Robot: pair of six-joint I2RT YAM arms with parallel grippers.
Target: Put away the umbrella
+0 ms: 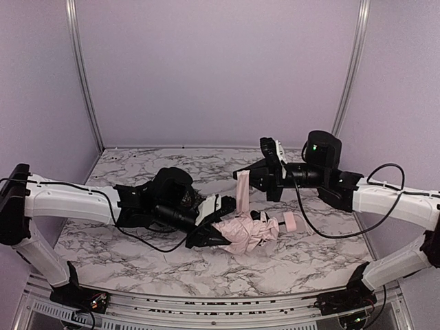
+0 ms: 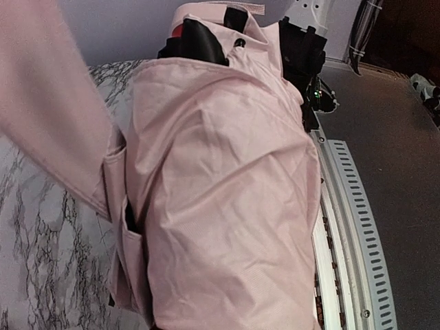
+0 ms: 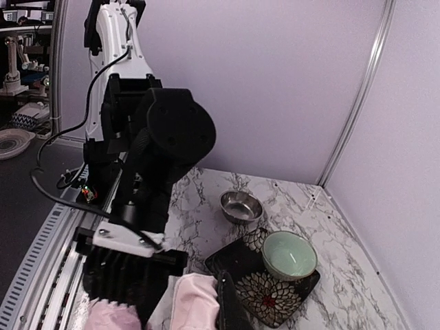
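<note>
Pale pink fabric marks the umbrella [image 1: 246, 235] in the overhead view. It is held folded and crumpled above the marble table [image 1: 124, 254], between the two arms and nearer the front edge, with its small pink handle [image 1: 290, 221] pointing right. The left gripper [image 1: 214, 234] is clamped on the left end of the bundle, its jaws held partly apart by the cloth. The right gripper [image 1: 245, 176] is closed tight on a narrow pink strip of the umbrella that stands up from the bundle.

From the left wrist, the umbrella [image 2: 220, 206] fills nearly the whole picture with creased pink cloth, pressed close to the lens. A black part, seemingly part of the umbrella itself, pokes out above the cloth. Marble shows at the left and a slotted metal rail [image 2: 350, 206] runs along the right.

From the right wrist, pink cloth of the umbrella [image 3: 192, 306] sits at the bottom edge against a dark finger [image 3: 230, 309], so the grip looks pinched on thin fabric. Beyond it stand a steel bowl [image 3: 242, 206] and a pale green bowl [image 3: 289, 254], the latter on a dark floral mat [image 3: 265, 295], well apart from the umbrella.
</note>
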